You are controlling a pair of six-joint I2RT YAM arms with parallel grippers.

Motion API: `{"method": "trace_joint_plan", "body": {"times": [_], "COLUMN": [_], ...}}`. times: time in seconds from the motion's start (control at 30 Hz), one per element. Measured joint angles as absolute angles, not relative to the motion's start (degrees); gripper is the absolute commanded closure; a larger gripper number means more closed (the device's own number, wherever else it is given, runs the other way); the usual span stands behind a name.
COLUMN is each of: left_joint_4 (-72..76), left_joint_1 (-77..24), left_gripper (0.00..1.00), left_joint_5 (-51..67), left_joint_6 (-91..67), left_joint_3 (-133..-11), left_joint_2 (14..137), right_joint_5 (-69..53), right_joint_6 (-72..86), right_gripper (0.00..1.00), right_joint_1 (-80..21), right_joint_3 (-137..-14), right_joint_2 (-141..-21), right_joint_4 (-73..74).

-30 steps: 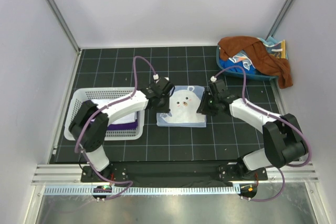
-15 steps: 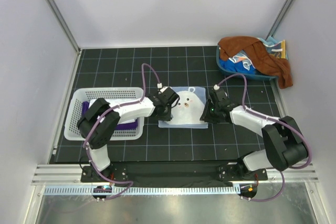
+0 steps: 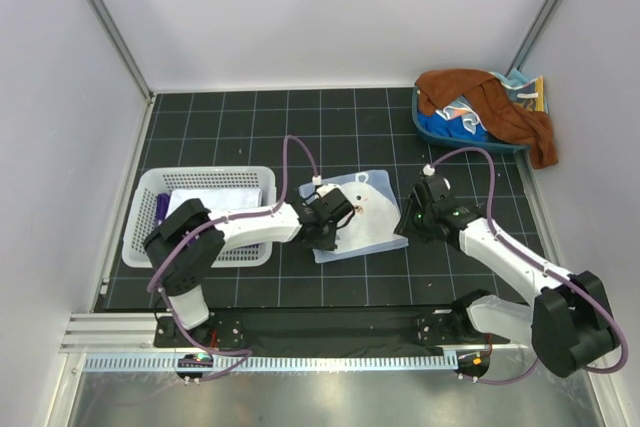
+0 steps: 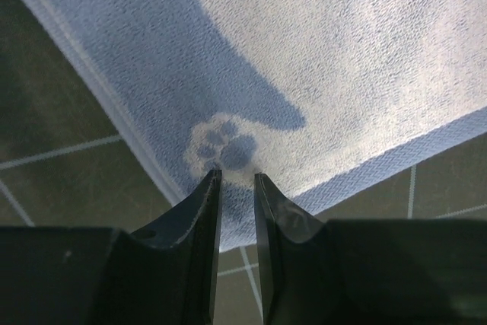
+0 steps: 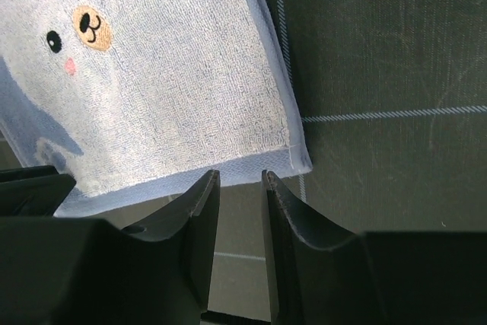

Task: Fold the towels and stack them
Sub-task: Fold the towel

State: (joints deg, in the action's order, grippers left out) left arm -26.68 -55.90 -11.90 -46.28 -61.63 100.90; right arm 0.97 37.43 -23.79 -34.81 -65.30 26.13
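Note:
A light blue towel with a white bear face (image 3: 358,212) lies flat on the black gridded mat, slightly turned. My left gripper (image 3: 326,229) is down on its near left corner, jaws a narrow gap apart with nothing between them; in the left wrist view (image 4: 234,176) the tips sit just by a paw print on the towel (image 4: 319,58). My right gripper (image 3: 412,219) is at the towel's near right corner, narrowly open and empty; in the right wrist view (image 5: 238,180) the towel's hem (image 5: 175,97) lies just beyond the tips.
A white slotted basket (image 3: 200,174) at the left holds a white towel (image 3: 215,199) and a dark purple towel (image 3: 161,209). A blue bin (image 3: 470,143) at the back right holds a rust-brown towel (image 3: 492,97) and other cloths. Walls close three sides.
Both grippers have moved toward the near edge, the left one also to the right. The bear towel has shifted nearer and turned a little. The left fingertips are now down on the towel; only the right jaw stands off it.

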Motion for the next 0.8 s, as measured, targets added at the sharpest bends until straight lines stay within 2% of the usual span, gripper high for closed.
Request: {"method": "trace_joint_plan", "body": {"times": [0.2,0.33,0.57,0.8], "left_joint_4": [-32.9,-33.8,-34.6,-36.6], "left_joint_1": [-54.8,-50.1,-40.5,-36.9], "left_gripper": [0.70,0.71,0.71,0.72], "left_joint_5": [-12.5,-12.3,-12.8,-13.1], "left_joint_6": [-44.9,-42.7,-39.9,-36.9], "left_joint_3": [-66.5,-73.7,-83.5,-88.3], "left_joint_2": [98.6,98.3,104.9,115.4], "right_joint_5": [1.0,1.4,-0.6,-3.3], "right_joint_6": [37.1,36.5,33.5,31.8], "right_gripper": [0.64,0.64,0.68,0.70], "right_joint_1": [-23.8,-23.8,-23.6,-20.2], "right_joint_3": [-40.4,-46.0,-57.4,-63.1], "right_joint_2": [-64.6,-67.7,-84.2,-99.7], "right_joint_4": [30.2,29.3,22.5,15.0]}}
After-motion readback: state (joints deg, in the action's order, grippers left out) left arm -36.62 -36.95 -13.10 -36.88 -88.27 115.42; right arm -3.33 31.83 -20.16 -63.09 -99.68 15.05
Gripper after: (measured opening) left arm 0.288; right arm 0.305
